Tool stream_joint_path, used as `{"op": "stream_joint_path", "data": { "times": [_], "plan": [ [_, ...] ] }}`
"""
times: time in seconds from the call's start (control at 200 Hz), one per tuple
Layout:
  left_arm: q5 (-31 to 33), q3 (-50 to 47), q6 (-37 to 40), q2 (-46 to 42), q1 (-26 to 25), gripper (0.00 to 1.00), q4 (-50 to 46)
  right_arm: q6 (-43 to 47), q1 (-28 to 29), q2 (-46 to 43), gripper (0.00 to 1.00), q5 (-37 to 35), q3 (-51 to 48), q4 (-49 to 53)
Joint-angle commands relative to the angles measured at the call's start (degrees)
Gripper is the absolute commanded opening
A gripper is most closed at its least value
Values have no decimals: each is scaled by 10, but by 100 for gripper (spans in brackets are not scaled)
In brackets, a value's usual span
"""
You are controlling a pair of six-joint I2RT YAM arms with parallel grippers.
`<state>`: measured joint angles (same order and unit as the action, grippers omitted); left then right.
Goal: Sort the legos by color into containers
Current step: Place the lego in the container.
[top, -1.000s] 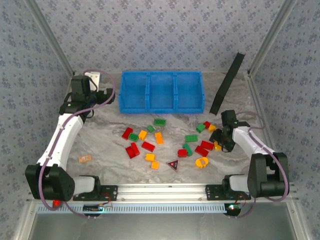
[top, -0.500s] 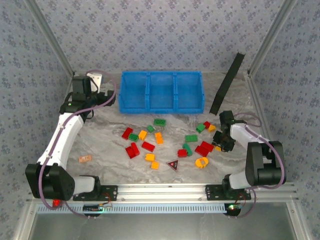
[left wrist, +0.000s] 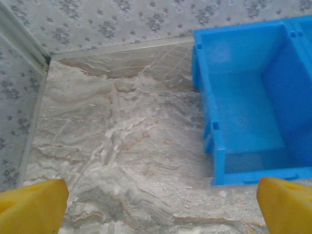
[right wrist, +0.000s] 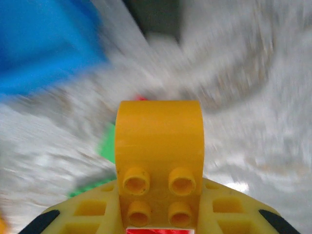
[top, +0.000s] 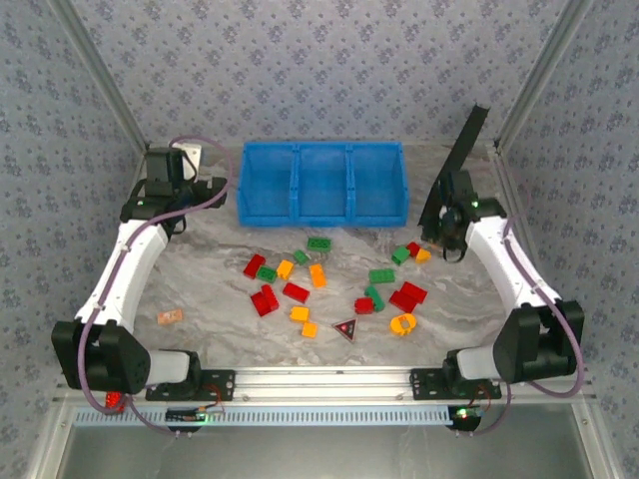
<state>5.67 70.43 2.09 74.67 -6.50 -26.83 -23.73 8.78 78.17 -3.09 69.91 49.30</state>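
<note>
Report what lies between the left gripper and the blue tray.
Nothing: the left wrist view shows bare marbled tabletop from the left gripper to the bright blue plastic tray.

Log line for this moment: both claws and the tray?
left claw: open, left of tray | right claw: shut on yellow brick | tray: nothing inside
</note>
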Motion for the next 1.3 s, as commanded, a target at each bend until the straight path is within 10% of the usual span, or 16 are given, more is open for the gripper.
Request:
{"op": "stream_joint_path", "data": {
  "times": [0.0,0.65,1.294],
  "plan": [
    [4,-2,-4,-27,7,99,28,58,38,38,25,-41,105,36],
    [-38,-25,-17,-16,14,99,39,159,107,424,25,-30,393,-46],
    [-70,-29,-24,-16,13,99,42,139,101,560,27,14,435,-26]
  ]
}}
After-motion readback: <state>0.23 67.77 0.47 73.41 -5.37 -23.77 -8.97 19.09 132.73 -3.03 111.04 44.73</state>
